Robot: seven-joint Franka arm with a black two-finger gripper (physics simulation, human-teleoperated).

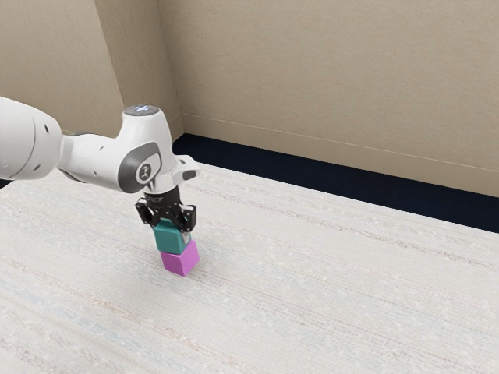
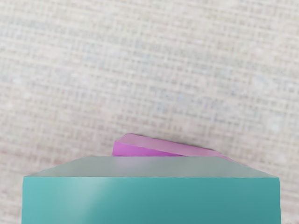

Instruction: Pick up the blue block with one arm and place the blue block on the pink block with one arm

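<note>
**Blue block seated on the pink one, claw closed on it**

Our black two-finger claw (image 1: 169, 220) points straight down from the white arm (image 1: 101, 156), which reaches in from the exterior view's left. The claw is set narrow, its fingers pressing the upper sides of the small, cube-shaped, teal-tinted blue block (image 1: 171, 238) from two sides, so we have the block in our grip.

The blue block sits on top of the matte, cube-shaped pink block (image 1: 180, 259), the two touching. The stack is not flush: in the exterior view the pink block juts out a little toward that view's right and toward the camera.

From our wrist camera, the blue block (image 2: 149, 196) lies right under the hand, its top face and one side face showing. A slanted sliver of the pink block (image 2: 154, 147) peeks out past its far edge.

The pink block rests on the pale, woven-looking surface (image 1: 327, 280), whose light weave also shows beyond the blocks in the wrist view (image 2: 140, 70). Behind the surface run a dark floor strip (image 1: 351, 183) and a beige wall (image 1: 327, 70).
</note>
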